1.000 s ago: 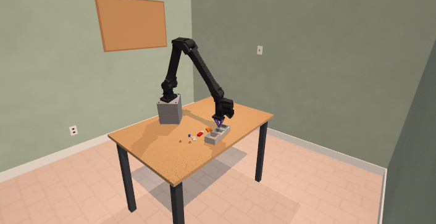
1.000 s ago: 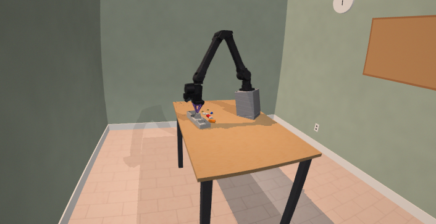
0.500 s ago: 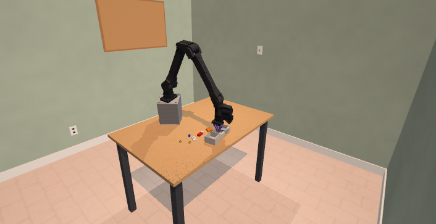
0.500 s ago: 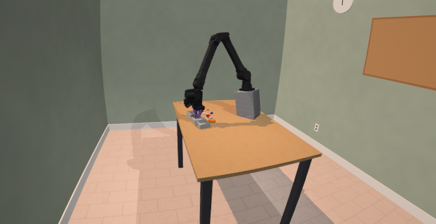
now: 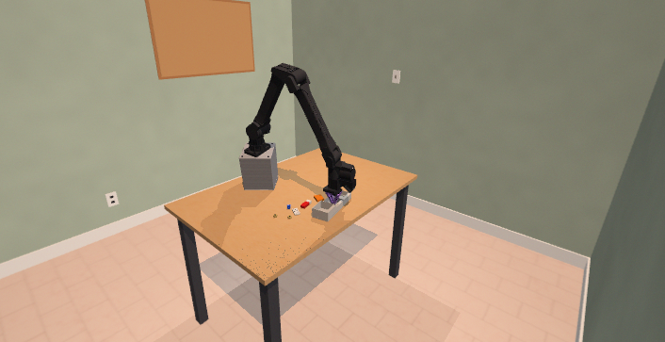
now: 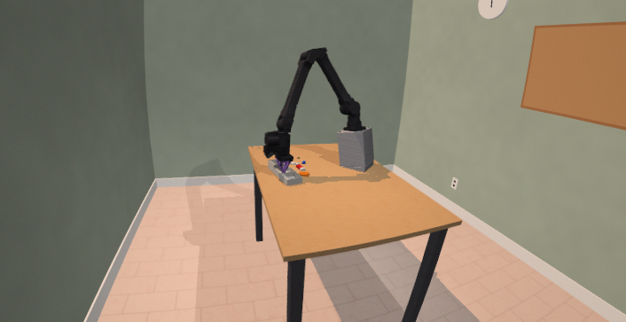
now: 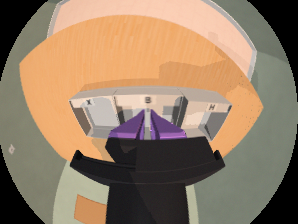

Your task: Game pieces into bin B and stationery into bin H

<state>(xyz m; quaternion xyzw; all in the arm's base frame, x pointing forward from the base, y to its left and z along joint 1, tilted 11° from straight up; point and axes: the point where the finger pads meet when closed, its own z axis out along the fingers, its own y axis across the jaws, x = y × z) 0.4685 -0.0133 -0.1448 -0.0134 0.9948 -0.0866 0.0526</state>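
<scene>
A grey row of three bins (image 5: 321, 216) (image 6: 291, 180) stands near the table's right edge. In the wrist view its compartments are marked X (image 7: 89, 102), B (image 7: 147, 99) and H (image 7: 212, 107). My gripper (image 5: 333, 198) (image 6: 284, 164) (image 7: 147, 112) hangs low over the middle bin B, its purple fingers nearly together, and I see nothing between them. An orange block (image 5: 318, 197) (image 6: 304, 173) lies beside the bins. A red piece (image 5: 305, 203), a small blue piece (image 5: 287, 206), a white die-like piece (image 5: 296, 211) and two tiny olive things (image 5: 275, 215) (image 5: 289, 217) lie on the table to the left.
The arm's grey base block (image 5: 258, 171) (image 6: 355, 150) stands at the back of the wooden table (image 5: 264, 250) (image 6: 355, 217). The bins are close to the table edge, with the floor beyond.
</scene>
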